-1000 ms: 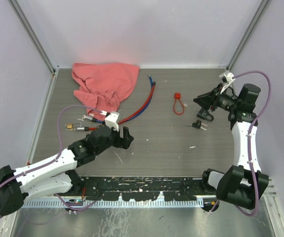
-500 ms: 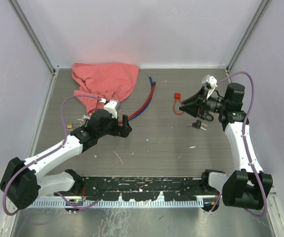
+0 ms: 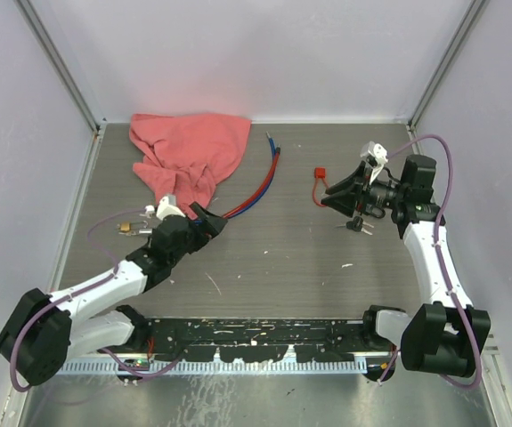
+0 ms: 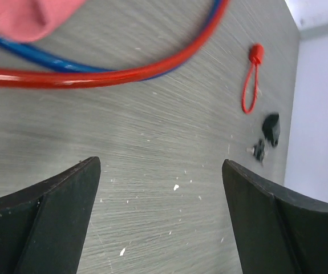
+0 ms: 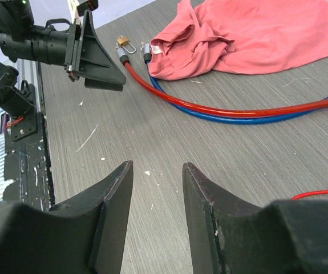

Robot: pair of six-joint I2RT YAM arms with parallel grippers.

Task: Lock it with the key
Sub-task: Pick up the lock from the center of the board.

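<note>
Keys (image 3: 357, 225) lie just beside the right tool (image 3: 329, 197).

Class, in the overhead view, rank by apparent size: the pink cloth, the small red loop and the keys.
1. pink cloth
2. small red loop
3. keys, though these last two look nearly alike.
</note>
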